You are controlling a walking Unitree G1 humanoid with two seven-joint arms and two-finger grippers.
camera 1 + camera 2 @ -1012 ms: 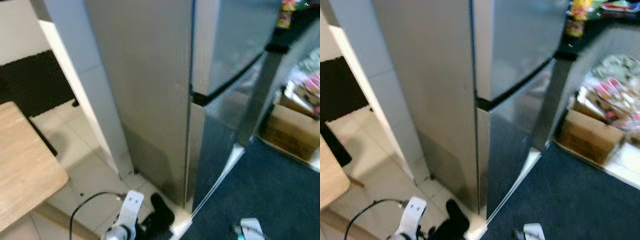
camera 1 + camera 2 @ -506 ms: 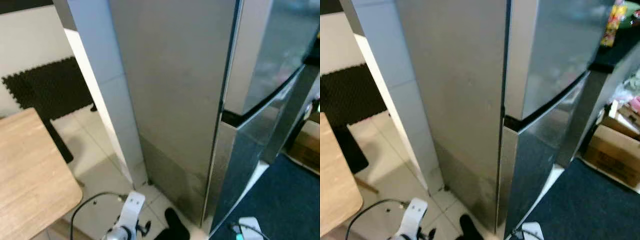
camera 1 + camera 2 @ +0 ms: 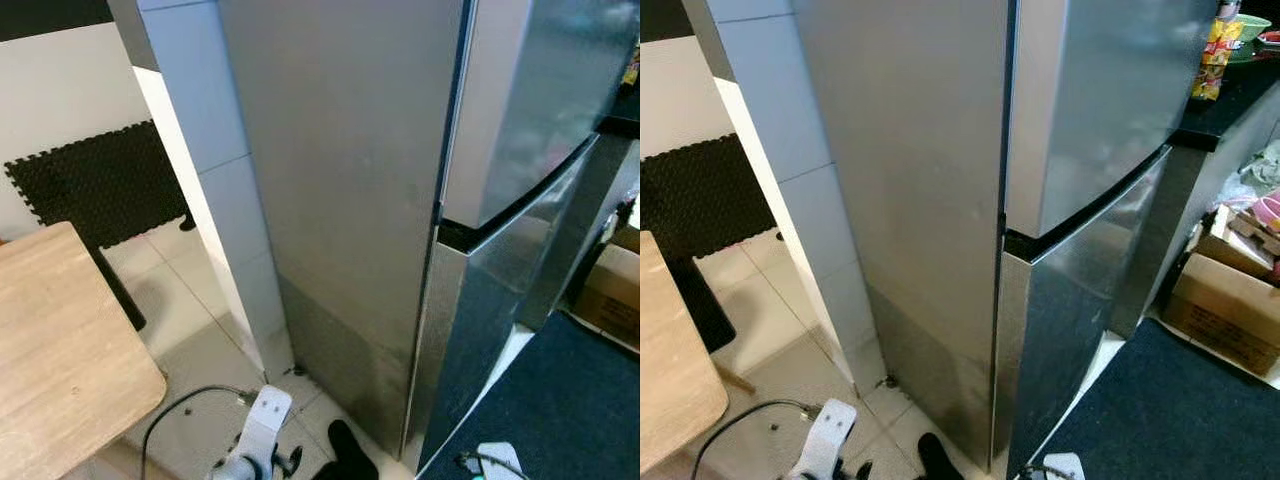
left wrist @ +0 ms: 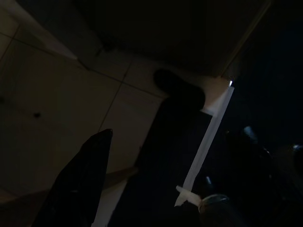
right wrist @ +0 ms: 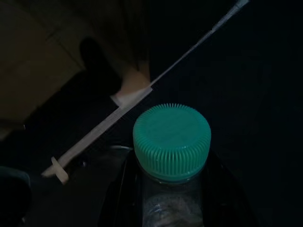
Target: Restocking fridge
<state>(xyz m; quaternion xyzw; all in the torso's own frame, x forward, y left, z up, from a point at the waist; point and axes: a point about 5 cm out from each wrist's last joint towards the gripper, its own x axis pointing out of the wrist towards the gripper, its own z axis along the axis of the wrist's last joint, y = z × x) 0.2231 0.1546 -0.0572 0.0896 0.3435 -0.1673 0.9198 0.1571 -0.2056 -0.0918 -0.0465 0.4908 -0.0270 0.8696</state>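
Observation:
A tall stainless-steel fridge stands right before me, seen from its left corner. Its upper door and lower door are both closed. My right gripper is shut on a clear bottle with a teal ribbed cap, held low over the dark blue carpet. The right arm peeks in at the bottom edge. My left arm hangs low by the fridge's foot; its gripper is open with nothing in it, one black finger over the floor tiles.
A wooden table is close on my left, with a black foam mat behind it. A white tiled pillar adjoins the fridge. A cardboard box and clutter sit right, just beyond the blue carpet. A black cable loops from my left arm above the tiles.
The camera has swung left and settled, so the fridge sits further right and more of the table shows. Both arms hang as before, the bottle still held.

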